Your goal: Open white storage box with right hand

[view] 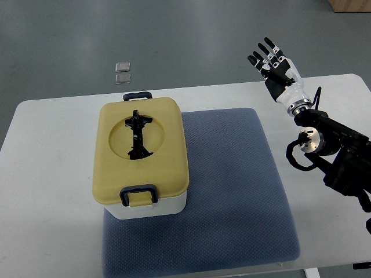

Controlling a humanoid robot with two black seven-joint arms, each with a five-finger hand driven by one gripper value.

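Note:
A white storage box (152, 207) with a tan lid (141, 149) stands on the left part of a blue-grey mat (232, 185). The lid is down, with a black handle (137, 134) lying in its round recess and dark blue latches at the near (138, 194) and far (137, 95) ends. My right hand (273, 63) is raised over the table's far right edge, well to the right of the box, fingers spread and holding nothing. The left arm does not show.
The white table (52, 174) carries the mat and box. My right arm's black joints and cable (324, 145) lie over the table's right side. Two small clear squares (122, 72) lie on the grey floor beyond the table. A brown box corner (351, 4) shows at top right.

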